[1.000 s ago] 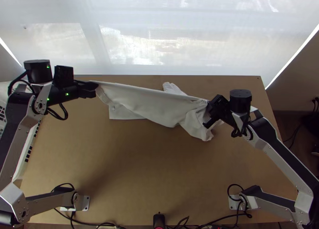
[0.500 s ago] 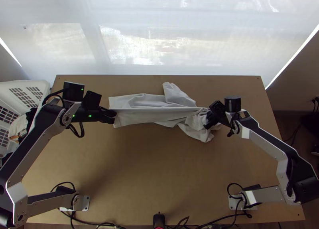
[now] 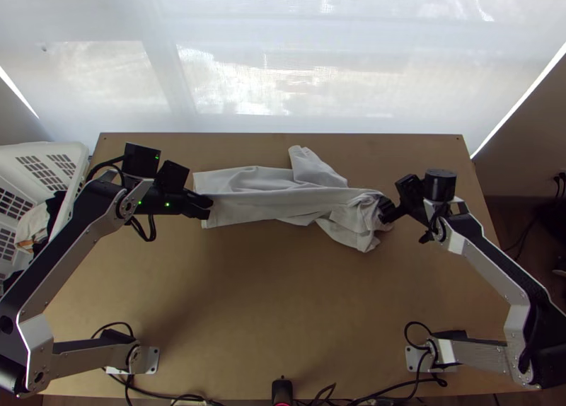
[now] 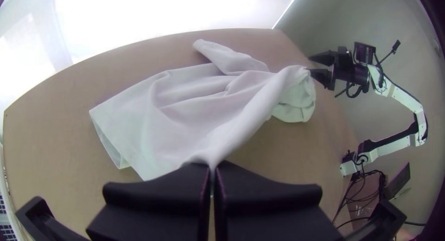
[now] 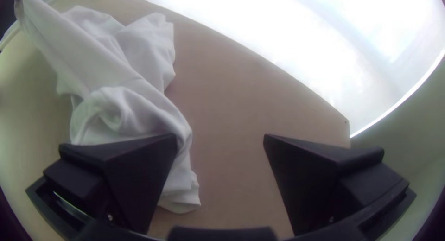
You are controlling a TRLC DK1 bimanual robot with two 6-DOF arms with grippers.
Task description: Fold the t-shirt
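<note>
silver-grey links [image 3: 487, 354], black joints [image 3: 440, 185], green lights [image 3: 167, 204]

1 wooden table [image 3: 269, 300] stands beside 1 sheer white blind [image 3: 339, 38] (brightly daylit).

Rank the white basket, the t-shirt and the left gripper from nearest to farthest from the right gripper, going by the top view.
1. T-shirt: its bunched end is right by the right gripper.
2. Left gripper: across the table, at the shirt's other end.
3. White basket: beyond that, at the table's left side.
</note>
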